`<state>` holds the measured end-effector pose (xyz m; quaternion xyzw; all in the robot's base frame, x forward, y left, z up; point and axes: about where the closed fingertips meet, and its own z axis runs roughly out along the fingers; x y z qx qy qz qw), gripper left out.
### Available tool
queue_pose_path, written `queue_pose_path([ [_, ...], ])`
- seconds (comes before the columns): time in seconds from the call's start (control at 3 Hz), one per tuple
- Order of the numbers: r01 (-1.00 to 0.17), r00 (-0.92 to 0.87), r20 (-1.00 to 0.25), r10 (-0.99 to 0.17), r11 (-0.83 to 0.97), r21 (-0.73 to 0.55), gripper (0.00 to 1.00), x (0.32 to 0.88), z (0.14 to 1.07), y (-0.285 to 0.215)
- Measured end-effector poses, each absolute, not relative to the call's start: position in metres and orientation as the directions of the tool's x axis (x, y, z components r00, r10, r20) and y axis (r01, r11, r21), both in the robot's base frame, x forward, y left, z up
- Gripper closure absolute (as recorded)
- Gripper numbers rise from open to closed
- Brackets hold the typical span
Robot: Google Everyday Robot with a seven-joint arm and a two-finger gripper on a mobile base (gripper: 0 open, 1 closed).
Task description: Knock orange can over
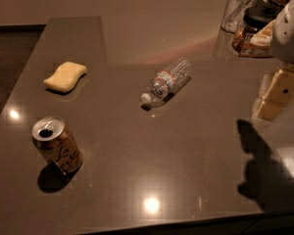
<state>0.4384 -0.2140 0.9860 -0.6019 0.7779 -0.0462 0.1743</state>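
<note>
The orange can (57, 146) stands upright on the dark tabletop (186, 146) at the front left. It has a tan-orange body with dark cursive lettering, and its silver top with the open tab faces up. My gripper (270, 104), tan on a white arm, hangs over the right side of the table and casts a shadow below it. It is far to the right of the can and touches nothing.
A clear plastic water bottle (165, 83) lies on its side mid-table. A yellow sponge (65, 76) lies behind the can. A clear cup (239, 9) and jars (252, 31) stand at the back right. The table's front edge runs some way below the can.
</note>
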Motion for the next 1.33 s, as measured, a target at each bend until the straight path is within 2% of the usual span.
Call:
queue_pose_path([
  [0.67,-0.922,-0.192,-0.233,-0.953,0.256,-0.29,0.0,0.439,0.988,-0.187],
  [1.0,-0.93,-0.152,-0.264,-0.953,0.228,-0.288,0.0,0.441,0.984,-0.135],
  [1.33,-0.954,-0.055,-0.321,-0.945,0.144,-0.261,0.0,0.439,0.969,-0.043],
])
